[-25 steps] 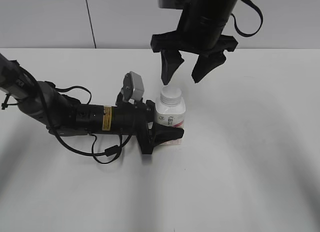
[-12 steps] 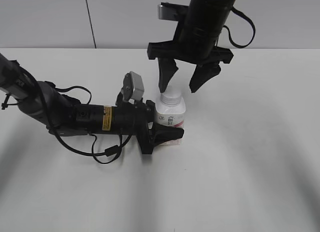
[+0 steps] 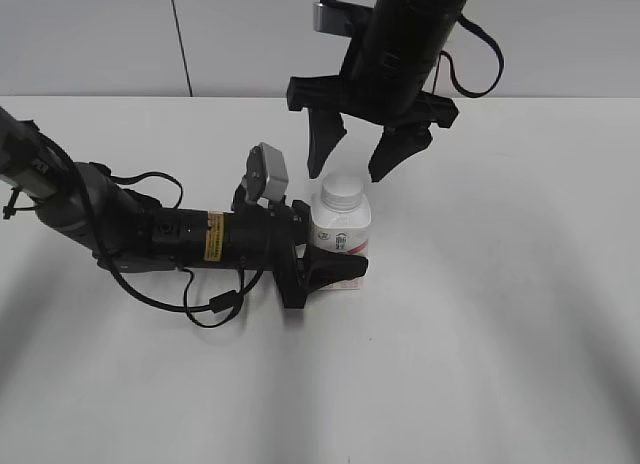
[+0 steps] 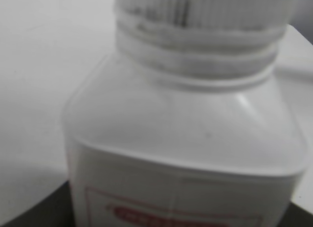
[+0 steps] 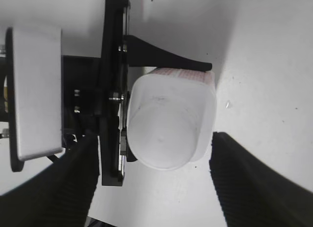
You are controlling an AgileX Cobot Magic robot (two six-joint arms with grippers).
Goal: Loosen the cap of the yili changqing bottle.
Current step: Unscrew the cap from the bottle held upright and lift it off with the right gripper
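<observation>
Pinching the light, smooth yili changqing bottle [image 3: 340, 239] with our left gripper [image 3: 335, 267], we judge the ribbed cap [image 3: 342, 190] grips best; right gripper [image 3: 360, 169] spread above.

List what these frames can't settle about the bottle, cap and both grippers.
- Left gripper pads: facing the bottle, out of sight in the exterior view; left wrist view shows only the blurred bottle, so contact is unclear.
- Label text: blurred and cut off by the bottom edge in the left wrist view, too small in the exterior view.
- Cap tightness: not visible anywhere.
- Right gripper: open above cap; height gap unclear.
</observation>
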